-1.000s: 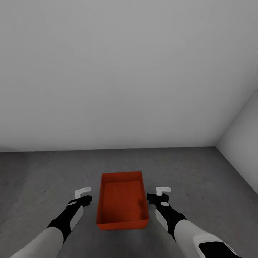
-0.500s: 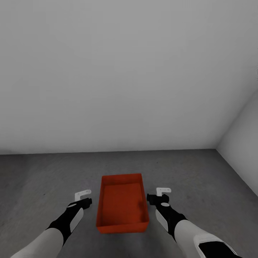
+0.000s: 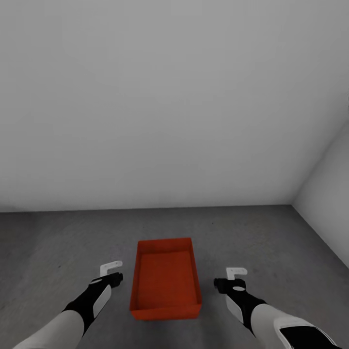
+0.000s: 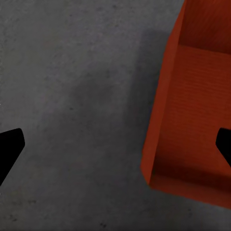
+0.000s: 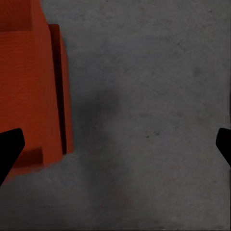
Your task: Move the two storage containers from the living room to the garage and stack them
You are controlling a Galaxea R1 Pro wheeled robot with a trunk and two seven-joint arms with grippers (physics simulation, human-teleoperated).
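Two orange-red storage containers sit stacked upright on the dark-grey concrete floor (image 3: pixel 271 242) of the garage, directly in front of me, and nothing shows inside the upper one. My left gripper (image 3: pixel 110 271) hovers open a short way off its left wall. My right gripper (image 3: pixel 236 277) hovers open off its right wall with a wider gap. In the left wrist view the upper container (image 4: pixel 192 120) lies under one fingertip of the open left gripper (image 4: pixel 115 149). In the right wrist view the upper container (image 5: pixel 29 86) lies under the left fingertip of the open right gripper (image 5: pixel 115 149), which has bare floor below the other.
A plain white back wall (image 3: pixel 169 97) rises beyond the containers. A second white wall (image 3: pixel 329 194) meets it in the corner at the right. Bare concrete stretches to both sides of the containers.
My right gripper has drawn back and to the right, away from the containers' walls. The left gripper has shifted slightly back. The view has tilted a little.
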